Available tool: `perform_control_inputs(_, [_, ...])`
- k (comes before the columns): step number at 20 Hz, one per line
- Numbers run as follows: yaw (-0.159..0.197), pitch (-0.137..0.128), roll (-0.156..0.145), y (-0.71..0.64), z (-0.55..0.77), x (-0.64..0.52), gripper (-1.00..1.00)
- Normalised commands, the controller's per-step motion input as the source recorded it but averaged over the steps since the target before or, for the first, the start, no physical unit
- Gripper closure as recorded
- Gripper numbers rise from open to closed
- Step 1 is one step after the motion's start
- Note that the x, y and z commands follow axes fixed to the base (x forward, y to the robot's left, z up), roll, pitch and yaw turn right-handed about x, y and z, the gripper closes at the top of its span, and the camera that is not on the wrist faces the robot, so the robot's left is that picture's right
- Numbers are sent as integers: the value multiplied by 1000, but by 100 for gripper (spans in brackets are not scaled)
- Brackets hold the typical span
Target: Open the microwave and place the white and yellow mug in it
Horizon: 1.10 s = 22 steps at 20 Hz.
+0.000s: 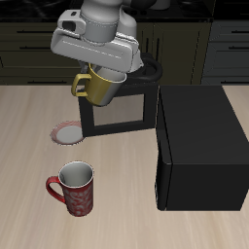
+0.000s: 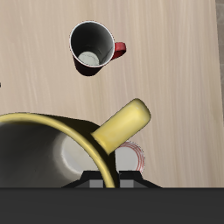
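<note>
The microwave (image 1: pixel 199 146) is a large black box. Its door (image 1: pixel 119 112), with a greyish window, is swung wide open and stands out sideways from the body. My gripper (image 1: pixel 103 74) is shut on the white and yellow mug (image 1: pixel 97 87), which hangs tilted in the air just above the open door's top edge, beside the body. The wrist view shows the mug's yellow rim (image 2: pixel 52 131), its pale inside and its yellow handle (image 2: pixel 122 128) close up. My fingers are mostly hidden behind the mug. The microwave's inside cannot be seen.
A red patterned mug (image 1: pixel 74 187) (image 2: pixel 92 45) with a grey inside stands upright nearer the table's front edge. A small white round plate with a red rim (image 1: pixel 68 131) (image 2: pixel 133 157) lies on the wood beside the open door. Dark cabinets line the back.
</note>
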Motion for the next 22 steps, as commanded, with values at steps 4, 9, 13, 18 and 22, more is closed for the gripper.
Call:
perform_control_inputs(4, [-15, 37, 6, -106, -139, 58, 100])
perform_control_inputs(9, [-4, 18, 48, -15, -83, 12, 100])
perform_control_inputs(13, [-44, 22, 93, -34, -12, -51, 100])
perform_control_inputs(18, [-77, 25, 66, -141, -80, -11, 100])
perform_control_inputs(22, [-96, 61, 70, -289, -148, -17, 100])
